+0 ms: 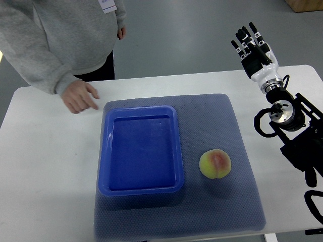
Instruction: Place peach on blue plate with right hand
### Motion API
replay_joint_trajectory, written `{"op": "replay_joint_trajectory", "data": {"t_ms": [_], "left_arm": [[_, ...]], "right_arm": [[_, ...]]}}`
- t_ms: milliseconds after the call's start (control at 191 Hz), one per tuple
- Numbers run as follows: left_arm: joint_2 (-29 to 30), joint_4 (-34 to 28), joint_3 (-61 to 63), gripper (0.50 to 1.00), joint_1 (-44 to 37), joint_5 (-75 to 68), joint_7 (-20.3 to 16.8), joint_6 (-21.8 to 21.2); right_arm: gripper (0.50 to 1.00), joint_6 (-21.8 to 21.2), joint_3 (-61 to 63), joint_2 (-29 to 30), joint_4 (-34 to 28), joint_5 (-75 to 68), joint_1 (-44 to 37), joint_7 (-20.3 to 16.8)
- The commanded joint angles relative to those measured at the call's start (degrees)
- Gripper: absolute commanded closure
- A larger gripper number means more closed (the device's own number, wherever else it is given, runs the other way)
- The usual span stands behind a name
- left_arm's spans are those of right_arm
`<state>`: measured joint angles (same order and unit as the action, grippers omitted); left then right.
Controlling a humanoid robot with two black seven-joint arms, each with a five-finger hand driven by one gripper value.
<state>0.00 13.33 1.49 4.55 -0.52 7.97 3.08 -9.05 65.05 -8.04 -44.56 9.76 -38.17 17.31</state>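
A peach (pixel 215 164), yellow-green with a pink blush, lies on the blue-grey mat (pixel 237 131) just right of the blue plate (pixel 107 151), a deep rectangular tray that holds nothing. My right hand (pixel 250 43) is raised beyond the table's far right edge, far from the peach, with its black fingers (pixel 242 38) spread and holding nothing. Its arm (pixel 290 121) runs down the right side. My left arm does not show.
A person in a grey sweater stands at the far left, with one hand (pixel 79 96) resting on the white table (pixel 45 166) near the tray's far left corner. A cardboard box (pixel 305 5) stands on the floor at the top right.
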Motion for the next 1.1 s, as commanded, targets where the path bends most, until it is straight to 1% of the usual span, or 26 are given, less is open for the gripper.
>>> {"op": "replay_joint_trajectory", "data": {"t_ms": [0, 304, 361, 455, 513, 560, 565, 607, 654, 660, 681, 759, 806, 812, 822, 895, 921, 969, 974, 995, 1005, 1052, 1094], "left_arm": [[0.0, 0.0, 0.0, 0.500, 0.0, 0.0, 0.0, 0.0], [0.0, -0.2, -0.1, 0.500, 0.0, 0.1, 0.0, 0.0], [0.0, -0.1, -0.1, 0.500, 0.0, 0.1, 0.0, 0.0], [0.0, 0.0, -0.1, 0.500, 0.0, 0.1, -0.1, 0.0], [0.0, 0.0, -0.1, 0.500, -0.1, 0.1, 0.0, 0.0], [0.0, 0.0, -0.1, 0.500, -0.1, 0.1, 0.0, 0.0], [0.0, 0.0, -0.1, 0.500, 0.0, 0.1, 0.0, 0.0], [0.0, 0.0, -0.1, 0.500, 0.0, 0.1, 0.0, 0.0], [0.0, 0.0, -0.1, 0.500, 0.0, 0.1, 0.0, 0.0], [0.0, 0.0, -0.1, 0.500, 0.0, 0.1, 0.0, 0.0], [0.0, 0.0, -0.1, 0.500, 0.0, 0.1, 0.0, 0.0], [0.0, 0.0, -0.1, 0.500, -0.1, 0.1, -0.1, 0.0], [0.0, 0.0, -0.1, 0.500, -0.1, 0.1, -0.1, 0.0], [0.0, 0.0, 0.0, 0.500, -0.1, 0.1, -0.1, 0.0], [0.0, 0.0, -0.1, 0.500, -0.1, 0.1, 0.0, 0.0], [0.0, 0.0, -0.1, 0.500, 0.0, 0.1, 0.0, 0.0], [0.0, 0.0, -0.1, 0.500, 0.0, 0.1, -0.1, 0.0], [0.0, 0.0, -0.1, 0.500, 0.0, 0.1, -0.1, 0.0], [0.0, -0.1, -0.1, 0.500, 0.0, 0.1, -0.1, 0.0], [0.0, -0.2, -0.1, 0.500, 0.0, 0.1, -0.1, -0.1], [0.0, -0.2, -0.1, 0.500, 0.0, 0.1, -0.1, -0.1], [0.0, -0.4, -0.1, 0.500, 0.0, 0.2, 0.0, 0.0], [0.0, -0.4, -0.1, 0.500, 0.0, 0.2, 0.0, 0.0]], "right_arm": [[0.570, 0.0, 0.0, 0.0, 0.0, 0.0, -0.1, 0.0], [0.570, -0.2, -0.4, -0.2, -0.2, 0.4, -0.5, -0.1], [0.570, -0.9, -3.3, -2.1, -0.3, 0.6, -1.3, -0.4], [0.570, -1.9, -8.5, -6.7, -2.7, 2.3, -2.5, -0.4], [0.570, -3.0, -13.1, -9.7, -3.5, 4.2, -4.6, -0.9], [0.570, -3.0, -13.1, -9.7, -3.5, 4.2, -4.6, -0.9], [0.570, -4.0, -18.1, -12.8, -4.9, 6.4, -6.5, -2.4], [0.570, -5.0, -23.0, -15.8, -7.5, 8.6, -8.3, -4.3], [0.570, -5.0, -23.0, -15.8, -7.5, 8.6, -8.3, -4.3], [0.570, -6.4, -29.7, -19.6, -10.2, 11.7, -11.5, -6.9], [0.570, -7.1, -32.9, -21.2, -11.2, 13.2, -13.0, -8.0], [0.570, -10.0, -42.7, -25.4, -13.8, 16.3, -18.6, -10.8], [0.570, -10.0, -42.7, -25.4, -13.8, 16.3, -18.6, -10.8], [0.570, -12.0, -48.8, -28.1, -16.3, 17.2, -22.5, -12.1], [0.570, -12.6, -50.3, -29.0, -17.0, 17.4, -23.4, -12.4], [0.570, -15.2, -58.1, -32.8, -21.2, 19.4, -29.0, -13.5], [0.570, -16.3, -62.0, -34.6, -24.0, 21.2, -32.4, -14.1], [0.570, -16.3, -62.1, -34.6, -24.0, 21.2, -32.4, -14.1], [0.570, -17.4, -68.9, -36.9, -28.3, 24.5, -38.6, -14.7], [0.570, -17.6, -72.0, -37.8, -30.3, 25.5, -41.3, -14.8], [0.570, -17.6, -72.0, -37.8, -30.3, 25.5, -41.3, -14.8], [0.570, -17.7, -78.9, -39.1, -34.4, 27.0, -47.1, -14.9], [0.570, -17.7, -78.9, -39.1, -34.5, 27.0, -47.1, -14.9]]}}
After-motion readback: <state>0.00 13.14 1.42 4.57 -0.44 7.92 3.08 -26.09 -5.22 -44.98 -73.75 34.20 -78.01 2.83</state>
